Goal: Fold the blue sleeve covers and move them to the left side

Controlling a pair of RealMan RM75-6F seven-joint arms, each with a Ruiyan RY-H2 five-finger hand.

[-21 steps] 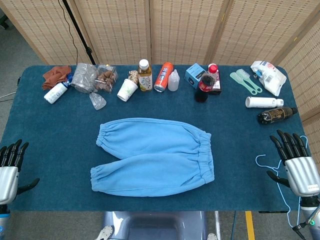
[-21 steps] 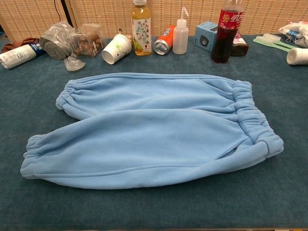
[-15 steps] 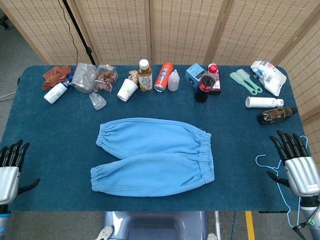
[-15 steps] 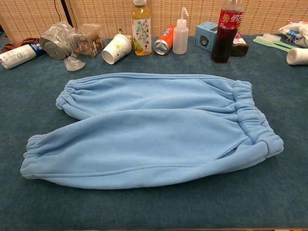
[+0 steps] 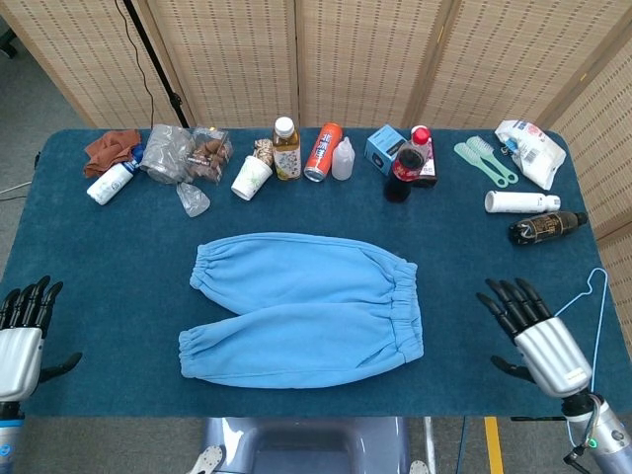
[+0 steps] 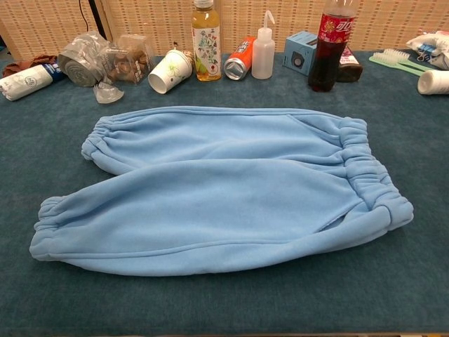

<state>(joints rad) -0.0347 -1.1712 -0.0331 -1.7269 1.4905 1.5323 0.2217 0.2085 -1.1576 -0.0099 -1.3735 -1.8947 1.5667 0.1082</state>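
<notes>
A pair of light blue pants lies flat in the middle of the dark blue table (image 5: 109, 247), elastic at both ends, the near leg partly overlapping the far one. My left hand (image 5: 22, 336) hovers open at the table's front left corner, far from the cloth. My right hand (image 5: 533, 331) is open at the front right, fingers spread and pointing toward the pants, a short gap to their right. Neither hand appears in the chest view.
Along the back edge stand a paper cup (image 5: 251, 178), tea bottle (image 5: 285, 148), orange can (image 5: 322, 151), squeeze bottle (image 5: 343, 158), cola bottle (image 5: 403, 168), blue box (image 5: 385, 148), brushes (image 5: 486, 160) and bags. A dark bottle (image 5: 545, 228) lies at right. A thin blue wire hanger (image 5: 591, 316) sits by my right hand.
My right hand has moved left and inward toward the pants, and the blue wire by it now shows to its right. My left hand and the cloth stay put.
</notes>
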